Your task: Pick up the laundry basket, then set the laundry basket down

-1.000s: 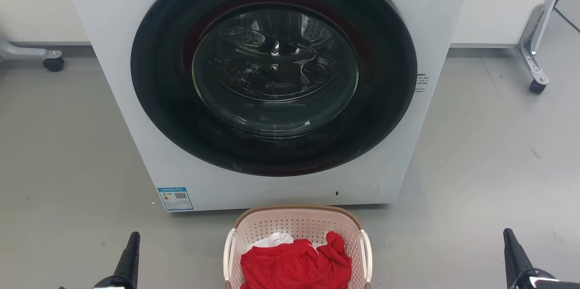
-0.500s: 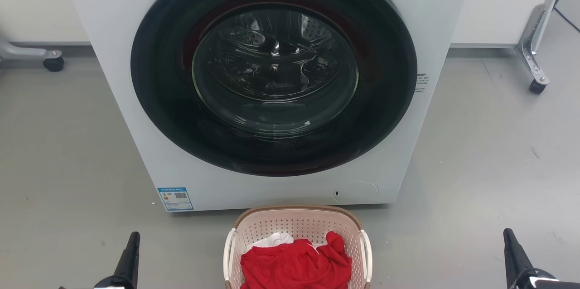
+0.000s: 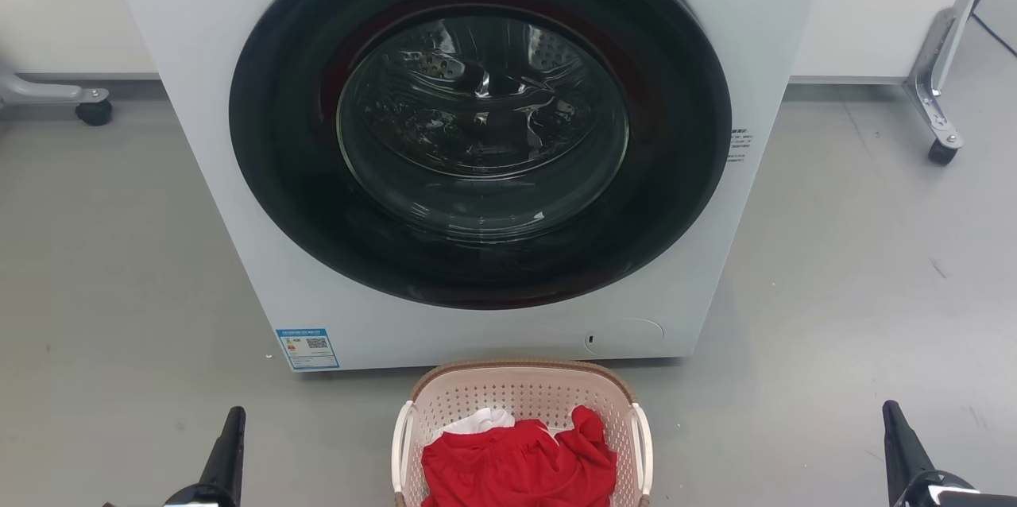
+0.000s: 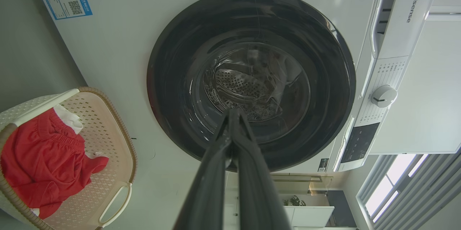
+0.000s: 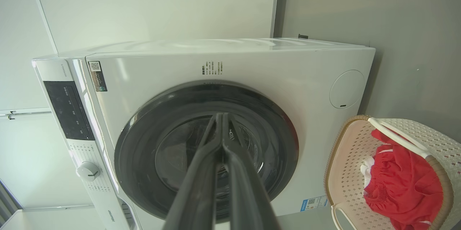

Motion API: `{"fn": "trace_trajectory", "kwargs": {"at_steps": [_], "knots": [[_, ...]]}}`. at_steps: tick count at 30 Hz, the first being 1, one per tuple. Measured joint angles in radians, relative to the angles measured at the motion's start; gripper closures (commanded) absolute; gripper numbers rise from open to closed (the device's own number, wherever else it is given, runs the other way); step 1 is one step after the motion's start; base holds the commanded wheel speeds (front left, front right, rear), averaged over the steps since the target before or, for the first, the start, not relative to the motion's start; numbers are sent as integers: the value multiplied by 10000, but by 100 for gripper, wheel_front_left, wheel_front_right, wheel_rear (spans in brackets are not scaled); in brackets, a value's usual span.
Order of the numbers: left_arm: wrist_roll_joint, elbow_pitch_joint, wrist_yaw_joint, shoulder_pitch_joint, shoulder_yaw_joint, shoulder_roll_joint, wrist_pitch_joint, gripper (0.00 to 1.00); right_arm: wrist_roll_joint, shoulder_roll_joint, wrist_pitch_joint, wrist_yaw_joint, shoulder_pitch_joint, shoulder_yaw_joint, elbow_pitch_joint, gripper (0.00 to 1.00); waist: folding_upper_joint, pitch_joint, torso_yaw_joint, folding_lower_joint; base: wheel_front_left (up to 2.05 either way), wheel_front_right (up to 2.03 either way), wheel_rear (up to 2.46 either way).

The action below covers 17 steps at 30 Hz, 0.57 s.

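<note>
- Dark and slim, the left hand (image 4: 233,114) had its two fingers closed tip to tip on nothing. In the head view it stood at the lower left of the frame, well apart from the basket.
- The right hand (image 5: 220,115) was likewise pressed together and empty, standing at the lower right of the head view.
- Between them, at the bottom centre of the head view, the laundry basket (image 3: 520,392) sat on the grey floor (image 3: 834,292). It was just in front of the washer (image 3: 199,94), and neither hand touched it.
- Handling, as a judgement: the thin perforated plastic should be light and fairly stiff. The walls might flex if squeezed, and the smooth surface could slip in a pinch.
- The best hold looked like the two white grips on its sides, the left-edge handle (image 3: 397,443) and the right-edge handle (image 3: 645,443). One hand should take each and lift evenly so the basket would not tip.
- The load was soft cloth and should add little weight, but it could shift or spill on a tilt.
- Count: two hands, one basket, two handles, one red garment (image 3: 516,467), one white piece (image 3: 481,419) tucked behind it, and one washer with one round dark door (image 3: 477,133).
</note>
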Motion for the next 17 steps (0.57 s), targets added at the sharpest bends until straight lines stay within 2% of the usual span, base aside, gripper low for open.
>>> {"fn": "trace_trajectory", "kwargs": {"at_steps": [17], "knots": [[0,-2,0,0,0,0,0,100,2,0,0,0,0,0,-2,100,0,0,0,0,0,0,0]]}}
